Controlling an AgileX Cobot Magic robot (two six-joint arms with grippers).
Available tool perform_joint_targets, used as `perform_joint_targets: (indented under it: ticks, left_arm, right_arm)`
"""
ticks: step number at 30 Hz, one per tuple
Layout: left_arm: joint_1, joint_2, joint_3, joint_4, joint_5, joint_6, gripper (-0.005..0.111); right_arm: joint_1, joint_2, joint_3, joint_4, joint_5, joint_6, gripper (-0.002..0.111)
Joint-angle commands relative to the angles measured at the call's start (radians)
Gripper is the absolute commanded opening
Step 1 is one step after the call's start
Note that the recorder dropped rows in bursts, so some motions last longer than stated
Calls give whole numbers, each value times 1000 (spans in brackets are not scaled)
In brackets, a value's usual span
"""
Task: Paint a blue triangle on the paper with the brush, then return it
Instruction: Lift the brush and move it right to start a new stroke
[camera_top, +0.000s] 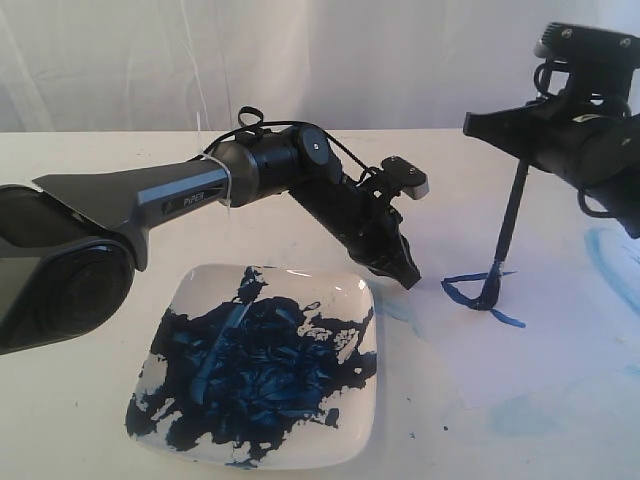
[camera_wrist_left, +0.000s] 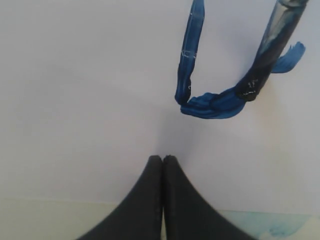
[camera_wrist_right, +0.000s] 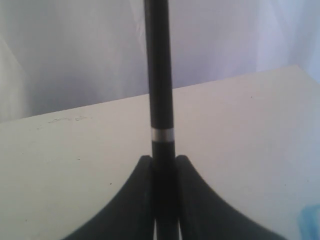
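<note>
Blue paint, wet and dark, forms two joined strokes of the blue triangle (camera_wrist_left: 210, 104) on the paper (camera_wrist_left: 75, 90). The outline looks unclosed, so I judge the painting step part done.

Brush (camera_top: 508, 228): near upright, bristle tip touching the paper partway along the lower stroke. Right fingers (camera_wrist_right: 144, 172) are clamped on the black handle high up, with a silver band showing just clear of them. Left fingers (camera_wrist_left: 156, 172) are pressed together on nothing, low over the paper at 9 o'clock from the tip (exterior view). Whether they touch the sheet cannot be told.

Handling, judged: the brush is light. Its handle is stiff, thin and round, so it may twist or slide in a pinch. The bristles are soft and loaded; they should splay under pressure and smear whatever they touch. The hold belongs on the handle, well away from the wet end, as it is now.

Room:
- Square plate (camera_top: 300, 275) of dark blue paint sits at 8 o'clock from the tip, well apart.
- Pale blue smear (camera_top: 608, 258) lies at 3 o'clock.
- The paper's edge runs close behind the left fingers, with bare counter (camera_wrist_left: 50, 220) past it.
- Open paper lies at 5 to 6 o'clock.
- The left arm (camera_top: 200, 190) crowds 9 to 10 o'clock.
</note>
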Motion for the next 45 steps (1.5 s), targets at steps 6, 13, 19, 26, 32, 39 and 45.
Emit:
perform_joint_targets:
  ticks: [6,13,19,26,32,39,45]
  left_arm:
    - [-2,13,8,38,80,-6,0]
    - [-2,13,8,38,85,-6,0]
    - [-2,13,8,38,83,-6,0]
    - [-2,13,8,38,83,-6,0]
    - [-2,13,8,36,79,-6,0]
    - [-2,13,8,36,79,-6,0]
    - [-2,13,8,36,77,-6,0]
  right_arm:
    - [1,-8,-2,172,-16,-177,0]
    - [1,-28,0,315,-67,-318,0]
    - [1,-42,0,376,-86,-397,0]
    - [1,-47,0,476,-143,-483,0]
    - [1,-66,0,479,-143,-483,0]
    - [1,-112,0,456,-161,-481,0]
    - [1,-137,0,460,-157,-481,0]
